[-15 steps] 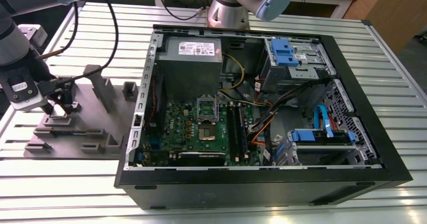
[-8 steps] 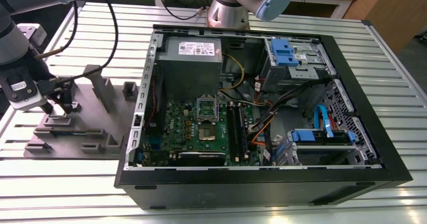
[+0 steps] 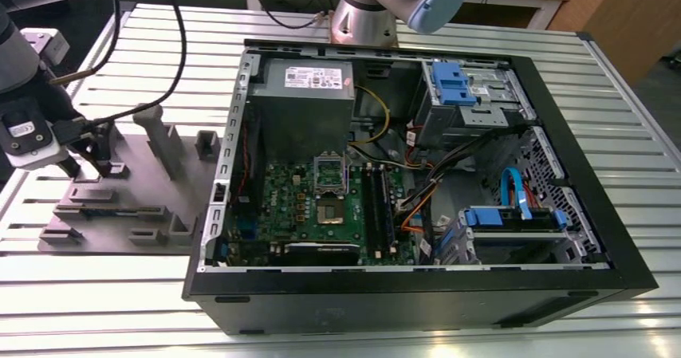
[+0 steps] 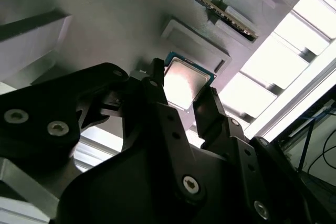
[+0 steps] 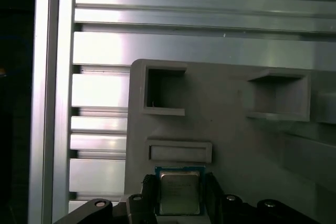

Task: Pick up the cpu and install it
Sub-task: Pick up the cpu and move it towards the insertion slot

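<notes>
The gripper (image 4: 185,98) pinches the cpu (image 4: 184,83) between its jaws by two opposite edges, over the grey tray (image 5: 231,124); whether it rests there we cannot tell. We judge it light, stiff and fragile, so it is best held only by the edges.

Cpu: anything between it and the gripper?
Nothing visible. In the first wrist view the gripper has its fingers against opposite edges of the cpu, over the grey fixture, with nothing between them.
</notes>
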